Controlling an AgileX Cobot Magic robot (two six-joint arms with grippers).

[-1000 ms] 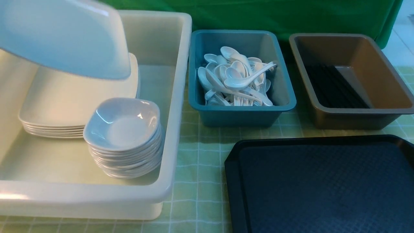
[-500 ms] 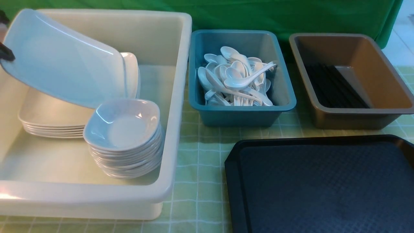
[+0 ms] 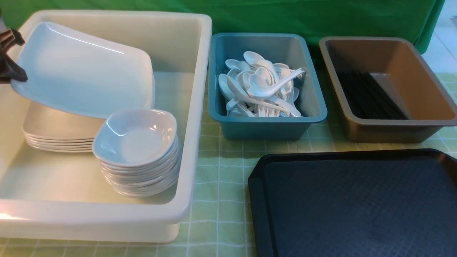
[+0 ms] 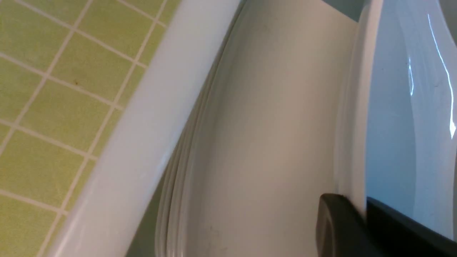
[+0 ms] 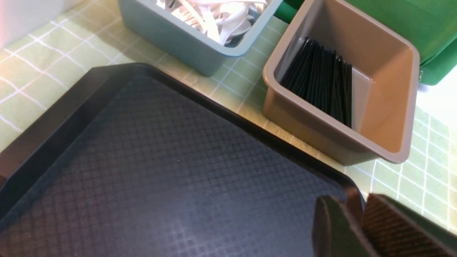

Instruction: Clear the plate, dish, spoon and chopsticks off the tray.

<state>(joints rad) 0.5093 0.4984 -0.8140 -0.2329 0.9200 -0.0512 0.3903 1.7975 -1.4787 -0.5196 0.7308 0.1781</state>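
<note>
Plate [image 3: 85,69] tilts above a stack of plates [image 3: 57,137] inside the white bin [image 3: 192,107], pinched at its edge by the left end effector [image 3: 10,57]. Right end effector [image 5: 360,225] hovers over the tray [image 3: 357,203], fingers slightly apart, holding nothing.

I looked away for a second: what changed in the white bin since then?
The left end effector, shut on the plate, has lowered it from high above onto the plate stack, tilted and not released. The dishes, spoons, chopsticks and tray stayed put.
</note>
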